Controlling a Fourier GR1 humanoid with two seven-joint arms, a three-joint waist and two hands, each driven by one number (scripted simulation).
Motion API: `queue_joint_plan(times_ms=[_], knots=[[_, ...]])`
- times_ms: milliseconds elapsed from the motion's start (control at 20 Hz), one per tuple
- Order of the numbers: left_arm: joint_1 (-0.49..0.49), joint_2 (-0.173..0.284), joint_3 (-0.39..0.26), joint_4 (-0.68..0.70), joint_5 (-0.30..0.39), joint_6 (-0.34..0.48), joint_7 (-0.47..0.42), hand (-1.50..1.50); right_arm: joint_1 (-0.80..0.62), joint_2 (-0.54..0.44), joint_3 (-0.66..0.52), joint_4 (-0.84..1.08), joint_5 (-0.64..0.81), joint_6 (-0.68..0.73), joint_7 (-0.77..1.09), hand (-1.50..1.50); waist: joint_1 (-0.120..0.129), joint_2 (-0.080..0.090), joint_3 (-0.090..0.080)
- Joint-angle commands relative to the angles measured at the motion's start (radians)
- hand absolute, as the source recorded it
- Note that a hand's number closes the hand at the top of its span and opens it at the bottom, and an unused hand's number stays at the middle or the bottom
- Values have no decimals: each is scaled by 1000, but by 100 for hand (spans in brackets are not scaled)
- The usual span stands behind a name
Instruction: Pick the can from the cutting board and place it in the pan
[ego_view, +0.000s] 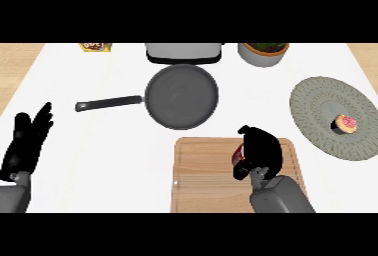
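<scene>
Right hand (260, 150) curled round red can (237, 153) on cutting board (207, 175), ready to lift. Pan (181, 96) just behind board. Left hand (28, 142) open, resting far left of board.

Bright, even light is washing the white worktop (111, 150) almost featureless, and hardly any shadows are falling under the frying pan (181, 96) or the cutting board (207, 175). The black robot hand (260, 150) is showing as a dark shape with little detail.
</scene>
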Motion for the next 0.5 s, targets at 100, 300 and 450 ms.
queue_joint_plan(times_ms=[100, 300, 450], knots=[[-1, -10, 22, -9, -14, -15, 12, 0, 5, -2, 72, 91, 146, -60, -1, 150, 0, 0, 0], [38, -32, 39, -66, -51, -18, 23, 0, -32, -18, -9, 2, 130, 50, -5, 150, 0, -1, 0], [39, -35, 83, 23, -37, -61, -57, 0, 70, -20, 9, -22, 156, -30, -55, 150, -3, 0, 0]])
